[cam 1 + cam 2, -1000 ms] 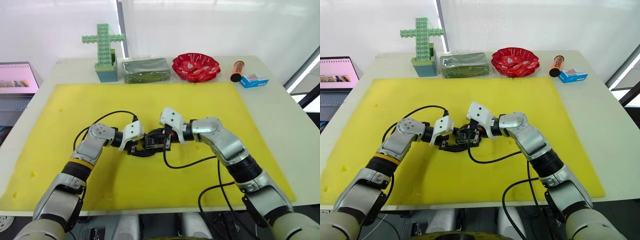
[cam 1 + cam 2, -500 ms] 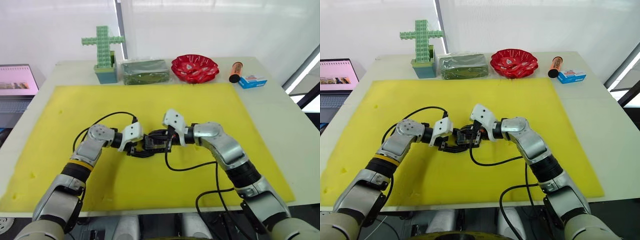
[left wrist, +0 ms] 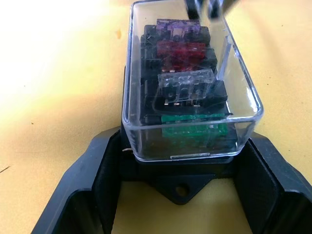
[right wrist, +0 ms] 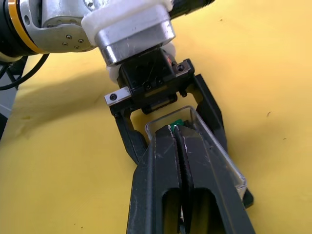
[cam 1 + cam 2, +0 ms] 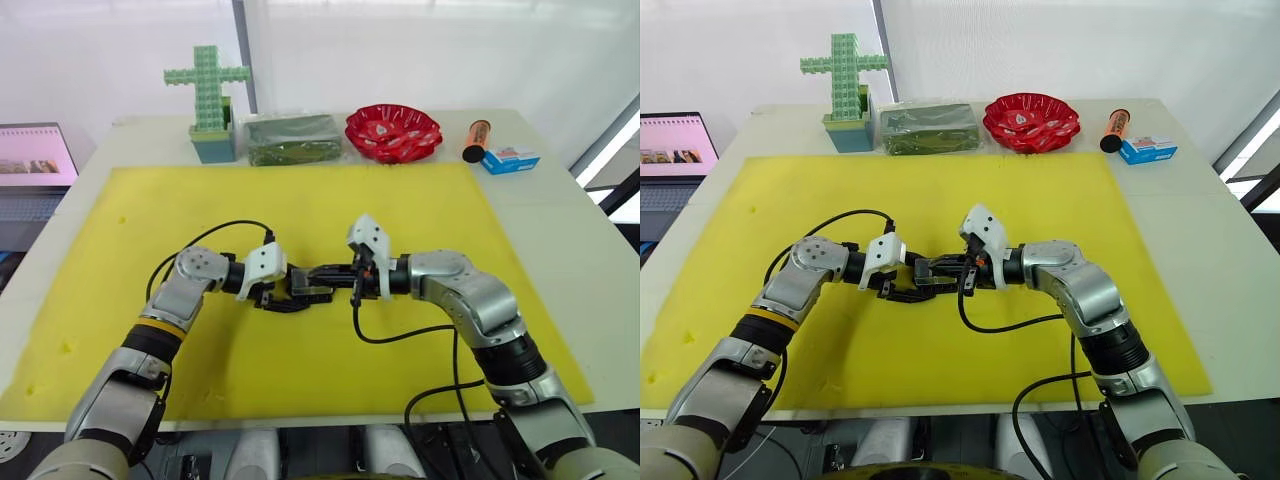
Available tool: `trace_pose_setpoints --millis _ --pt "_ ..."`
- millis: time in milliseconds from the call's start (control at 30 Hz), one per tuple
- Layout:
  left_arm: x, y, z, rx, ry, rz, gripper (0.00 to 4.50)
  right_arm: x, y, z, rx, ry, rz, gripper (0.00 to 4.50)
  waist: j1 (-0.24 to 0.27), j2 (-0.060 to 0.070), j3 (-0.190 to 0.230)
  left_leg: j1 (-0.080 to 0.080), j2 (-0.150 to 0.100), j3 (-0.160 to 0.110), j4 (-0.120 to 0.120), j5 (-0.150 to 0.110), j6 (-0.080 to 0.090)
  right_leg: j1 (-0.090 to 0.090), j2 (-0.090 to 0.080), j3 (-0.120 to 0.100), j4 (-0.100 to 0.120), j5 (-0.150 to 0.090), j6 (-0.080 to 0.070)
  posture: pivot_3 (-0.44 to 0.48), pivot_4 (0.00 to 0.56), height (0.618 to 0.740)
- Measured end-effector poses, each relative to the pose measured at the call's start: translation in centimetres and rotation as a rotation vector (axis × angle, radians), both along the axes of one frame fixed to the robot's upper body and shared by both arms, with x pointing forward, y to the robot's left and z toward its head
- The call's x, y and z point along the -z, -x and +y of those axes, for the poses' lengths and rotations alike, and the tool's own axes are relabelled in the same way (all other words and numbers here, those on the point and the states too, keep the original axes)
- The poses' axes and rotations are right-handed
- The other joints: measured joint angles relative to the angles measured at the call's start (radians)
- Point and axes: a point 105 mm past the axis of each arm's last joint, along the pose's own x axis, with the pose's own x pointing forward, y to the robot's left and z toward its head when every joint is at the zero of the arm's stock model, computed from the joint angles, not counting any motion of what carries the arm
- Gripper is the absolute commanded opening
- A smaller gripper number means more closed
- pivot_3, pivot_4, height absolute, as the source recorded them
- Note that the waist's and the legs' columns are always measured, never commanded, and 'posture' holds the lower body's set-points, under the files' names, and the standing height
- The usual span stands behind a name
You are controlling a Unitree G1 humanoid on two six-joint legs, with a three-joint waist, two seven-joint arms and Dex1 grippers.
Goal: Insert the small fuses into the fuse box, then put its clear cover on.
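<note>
The black fuse box rests on the yellow mat near its middle, with my left gripper shut on its base from both sides. The clear cover sits over the box. Under it lie the small fuses in a row: a purple one, a red one, a grey one and a green one. My right gripper is shut with nothing between its fingers, which lie flat along the top of the clear cover.
At the table's back edge stand a green block cross, a dark green packet, a red bowl, an orange cylinder and a small blue-and-white box. A laptop sits off the left side. Black cables loop by both wrists.
My right wrist has drawn back to the right, and its fingers now reach out flatter over the box. The left arm and the box have stayed put.
</note>
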Motion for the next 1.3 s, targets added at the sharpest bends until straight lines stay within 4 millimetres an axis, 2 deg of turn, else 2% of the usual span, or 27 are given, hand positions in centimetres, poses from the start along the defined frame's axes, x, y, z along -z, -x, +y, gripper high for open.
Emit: trace_pose_setpoints --millis 167,300,333,467,667,767,800,867,967,1033,1100,1300 --pt "-0.1 0.0 0.0 -0.001 0.000 -0.002 2.82 -0.9 0.0 -0.3 0.003 -0.004 -0.028 0.02 0.001 0.000 0.002 -0.001 0.000 0.000 0.000 0.000 0.000 -0.001 0.000 0.000 0.000 0.000 0.000 0.000 0.150 0.740" --pt "-0.1 -0.2 0.0 -0.015 -0.006 0.007 2.82 -2.1 -0.2 -2.0 0.032 0.027 -0.081 0.02 0.001 -0.001 0.002 -0.002 0.000 0.000 0.000 0.000 0.000 -0.002 0.000 0.000 0.000 0.000 0.000 0.000 0.150 0.740" --pt "-0.2 -0.2 0.1 -0.018 -0.008 0.010 3.17 -2.3 -0.2 -2.5 0.040 0.046 -0.094 0.00 0.000 -0.001 0.002 -0.002 0.000 0.000 0.000 0.000 0.000 -0.002 0.000 0.000 0.000 0.000 0.000 0.000 0.150 0.740" --pt "-0.6 -0.6 0.7 -0.036 -0.033 0.002 4.48 -2.3 0.2 -4.5 0.042 0.135 -0.135 0.97 -0.002 -0.002 0.003 -0.003 0.000 0.000 0.000 0.000 0.000 -0.003 0.000 0.000 0.000 0.000 0.000 0.000 0.150 0.740" --pt "-1.6 -0.5 2.7 -0.053 -0.102 -0.031 4.50 -1.9 1.1 -7.7 0.007 0.284 -0.173 3.20 -0.009 -0.002 0.006 -0.009 0.001 0.000 0.000 0.000 0.000 -0.011 0.002 0.002 0.000 0.000 0.000 0.000 0.150 0.740" --pt "-2.7 -0.1 5.1 -0.104 -0.125 -0.020 4.50 -2.5 1.2 -8.9 -0.004 0.323 -0.202 4.26 -0.009 -0.001 0.008 -0.012 0.003 0.000 0.000 0.000 0.000 -0.015 0.004 0.002 0.001 0.002 0.003 0.000 0.150 0.740" --pt "-3.0 0.1 6.0 -0.129 -0.131 -0.016 4.50 -2.8 1.2 -9.3 -0.004 0.335 -0.211 4.48 -0.008 -0.001 0.008 -0.012 0.003 0.000 0.000 0.000 0.000 -0.015 0.004 0.002 0.000 0.002 0.003 0.000 0.150 0.740" --pt "-4.3 0.5 8.0 -0.192 -0.139 -0.016 4.50 -3.3 1.3 -10.3 -0.003 0.365 -0.226 4.48 -0.004 -0.002 0.012 -0.013 0.004 0.000 0.000 0.000 0.000 -0.015 0.004 0.002 0.000 0.002 0.003 0.000 0.150 0.740" --pt "-8.0 1.7 10.7 -0.299 -0.093 -0.022 4.50 -3.3 1.6 -12.4 0.003 0.412 -0.214 4.48 -0.001 -0.006 0.021 -0.014 0.005 0.001 0.000 0.000 0.000 -0.015 0.002 0.002 -0.001 0.000 0.000 0.000 0.150 0.740" --pt "-9.8 2.7 12.0 -0.346 -0.091 -0.034 4.50 -3.7 1.7 -13.1 0.008 0.419 -0.222 4.48 -0.002 -0.004 0.023 -0.014 0.006 0.003 0.000 0.000 0.000 -0.015 0.000 0.002 -0.002 0.000 0.000 0.000 0.150 0.740" --pt "-10.5 3.8 12.9 -0.373 -0.099 -0.028 4.50 -3.9 1.9 -13.7 0.007 0.432 -0.224 4.48 -0.003 -0.003 0.024 -0.013 0.005 0.004 0.001 0.000 0.000 -0.015 -0.001 0.003 -0.002 0.000 0.000 0.000 0.150 0.740" --pt "-10.1 6.4 14.4 -0.431 -0.118 0.058 4.50 -5.2 1.8 -14.9 0.025 0.451 -0.254 4.48 0.000 -0.005 0.026 -0.013 0.006 0.005 0.001 0.000 0.000 -0.015 0.000 0.003 -0.002 0.000 -0.001 0.000 0.150 0.740"
